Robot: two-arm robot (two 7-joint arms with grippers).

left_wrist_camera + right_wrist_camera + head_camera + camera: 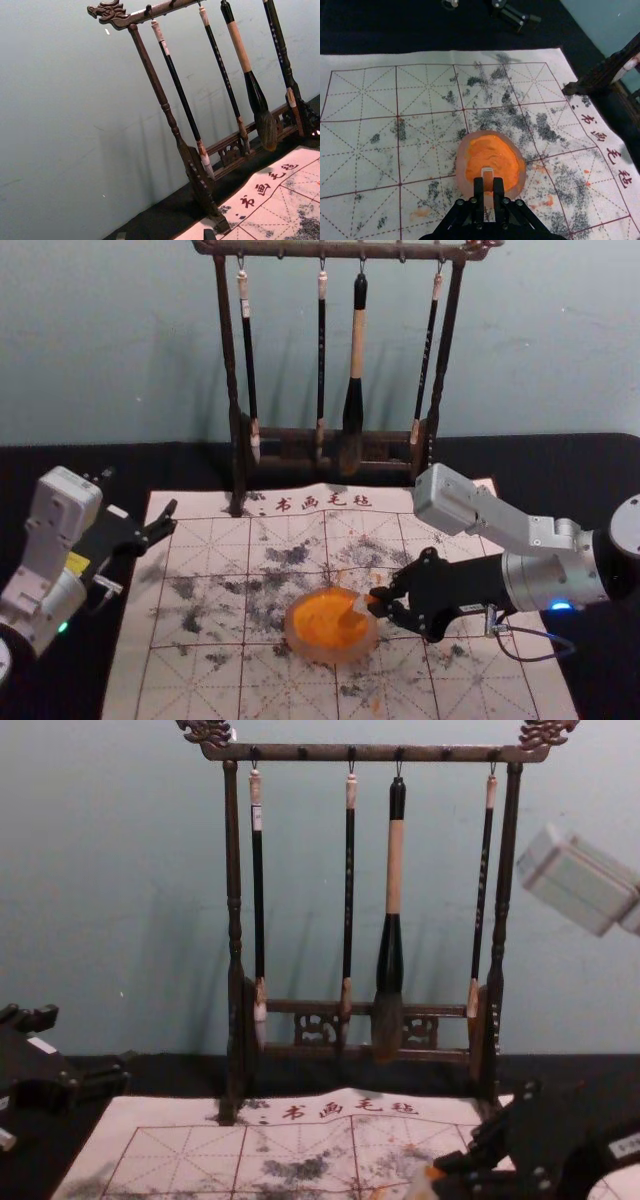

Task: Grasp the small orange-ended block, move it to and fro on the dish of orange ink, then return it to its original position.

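Observation:
My right gripper (376,602) reaches in from the right to the dish of orange ink (331,626), shut on the small pale block (361,605). In the right wrist view the block (487,174) is pinched between the fingertips of the right gripper (488,189), over the near part of the orange ink (492,152). Whether its end touches the ink is hard to tell. The block (422,1184) shows some orange in the chest view. My left gripper (140,492) is parked open at the mat's left edge; its tips show in the left wrist view (165,235).
A dark wooden rack (237,440) with several hanging brushes stands behind the dish at the mat's back edge. The ink-stained white mat (190,670) lies under the dish, on a black tablecloth (60,690). A wall rises behind the rack.

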